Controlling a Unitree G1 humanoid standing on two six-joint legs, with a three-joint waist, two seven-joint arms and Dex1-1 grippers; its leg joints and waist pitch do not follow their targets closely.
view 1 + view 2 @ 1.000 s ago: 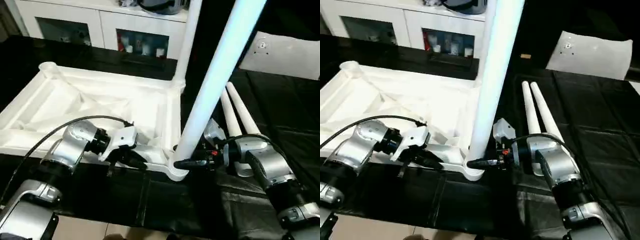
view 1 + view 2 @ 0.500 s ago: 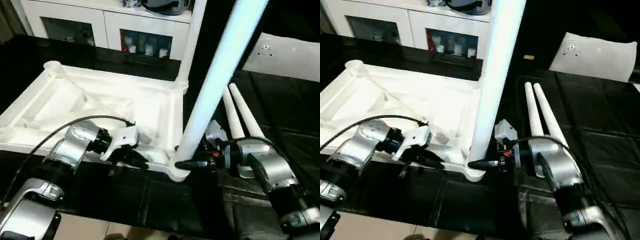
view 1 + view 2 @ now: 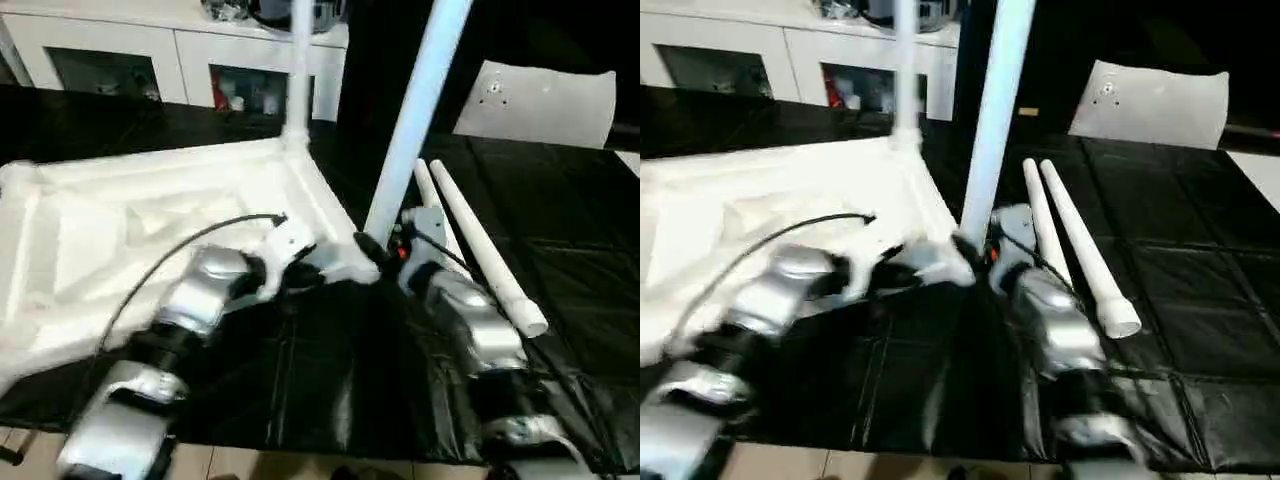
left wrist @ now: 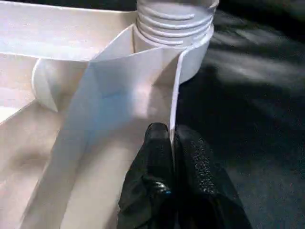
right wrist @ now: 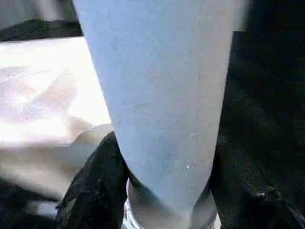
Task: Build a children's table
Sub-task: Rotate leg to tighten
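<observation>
Gripper fingers of the left arm (image 4: 171,191), black and pebbled, are pressed together on the thin upright side wall of the upturned table top (image 3: 130,230), just near of a round corner socket (image 4: 190,62). At that same near right corner the right gripper (image 5: 167,191) has its two black fingers clamped around the base of an upright leg (image 3: 410,130), one finger on each side of the smooth tapered tube. Four white legs can be counted: the one held, a second leg (image 3: 298,70) standing in the far right corner socket, and two loose legs (image 3: 480,245) lying side by side, just to the right of the top, on the worktop (image 3: 570,230), which is draped in black quilted cloth. The left wrist view alone reveals the ribbed screw thread (image 4: 174,21) where the held leg enters its socket. Beyond the worktop stand one white cabinet (image 3: 180,60) with glass doors and one flat white panel (image 3: 540,100).
</observation>
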